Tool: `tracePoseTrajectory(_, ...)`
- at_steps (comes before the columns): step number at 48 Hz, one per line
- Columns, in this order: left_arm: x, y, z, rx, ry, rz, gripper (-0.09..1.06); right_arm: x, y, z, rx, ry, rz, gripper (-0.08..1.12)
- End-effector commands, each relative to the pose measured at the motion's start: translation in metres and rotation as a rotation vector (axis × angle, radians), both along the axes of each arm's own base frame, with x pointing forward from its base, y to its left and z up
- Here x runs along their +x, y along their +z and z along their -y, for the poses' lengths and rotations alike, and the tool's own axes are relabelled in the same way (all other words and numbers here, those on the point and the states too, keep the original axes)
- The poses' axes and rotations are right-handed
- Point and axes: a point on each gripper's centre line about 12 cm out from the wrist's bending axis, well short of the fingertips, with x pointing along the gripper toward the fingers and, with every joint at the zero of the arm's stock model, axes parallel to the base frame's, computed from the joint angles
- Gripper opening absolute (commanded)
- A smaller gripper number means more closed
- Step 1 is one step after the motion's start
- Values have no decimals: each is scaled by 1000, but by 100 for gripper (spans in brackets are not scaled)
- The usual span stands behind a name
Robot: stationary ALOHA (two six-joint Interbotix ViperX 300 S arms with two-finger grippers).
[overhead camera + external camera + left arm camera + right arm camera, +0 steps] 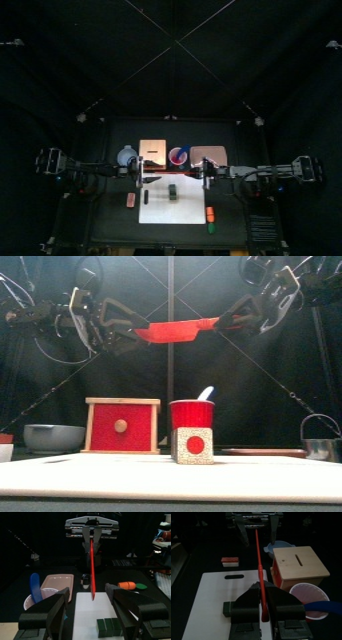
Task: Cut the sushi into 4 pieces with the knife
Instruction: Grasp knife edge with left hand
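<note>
Holding red knife high over table middle with right gripper clenched; left gripper released around other end. Probably handover. Leaving sushi on white cutting board. Next: secure grip, lower blade.

The knife looks smooth red plastic, the box pale matt wood, the cup glossy plastic, the board matt.

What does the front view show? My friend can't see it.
High above the table, a red toy knife stretches between the left gripper and the right gripper. Below stand a wooden box with a red drawer front, a red cup and, in front of the cup, a small pale toy block with a red circle.
</note>
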Motion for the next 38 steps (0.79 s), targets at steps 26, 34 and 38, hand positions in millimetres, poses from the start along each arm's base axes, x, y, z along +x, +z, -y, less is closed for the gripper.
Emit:
tracePoseTrajectory(26, 5, 7, -2, 8, 2, 24, 44, 3, -4, -1, 19, -2, -13, 2)
tracePoseTrajectory(34, 5, -11, 2, 8, -11, -36, 27, 11, -25, -5, 38, 4, -87, 2)
tracePoseTrajectory(38, 8, -23, 7, 6, -30, -74, 22, 14, -34, -6, 46, 4, -125, 2)
